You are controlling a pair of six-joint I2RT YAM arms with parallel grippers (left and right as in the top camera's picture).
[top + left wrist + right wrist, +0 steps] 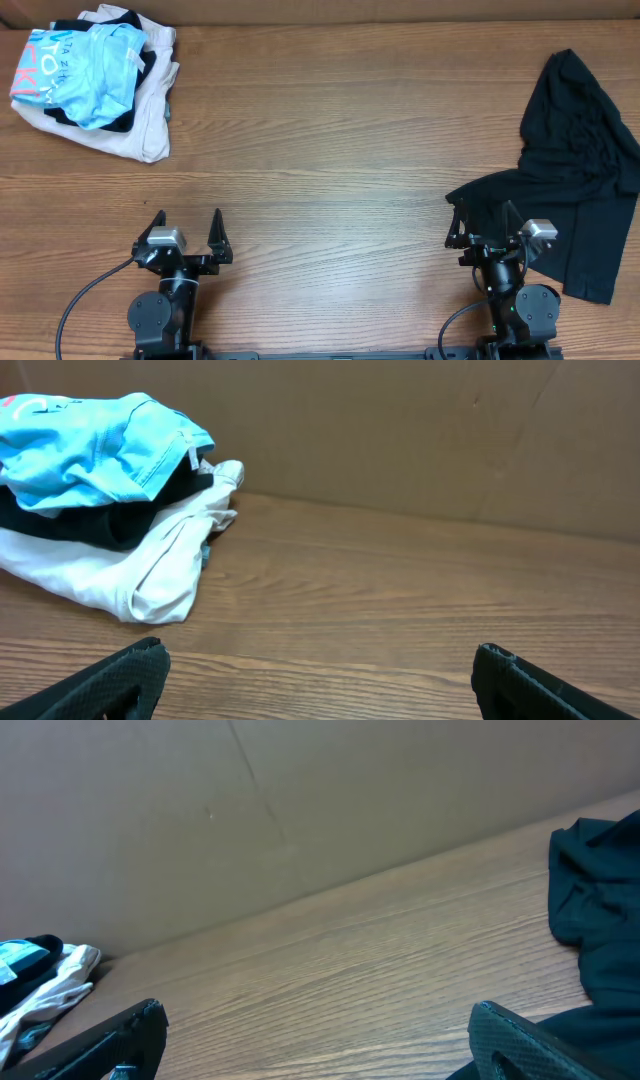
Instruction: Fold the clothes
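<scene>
1. Since not everything is folded yet, the wooden table (pixel 330 140) seems kept open in the middle for spreading.
2. The black garment (pixel 585 160) lies crumpled at the right, its near edge by the right gripper (pixel 483 215).
3. A stack of other clothes (pixel 95 80) sits far left, likely set aside.
4. Both arms hover at the near edge. The left gripper (pixel 189 215) and the right one gape wide, holding nothing.

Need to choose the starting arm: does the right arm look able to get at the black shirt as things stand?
Probably yes. The right gripper stands open at the near edge of the black shirt, and nothing lies between them.
</scene>
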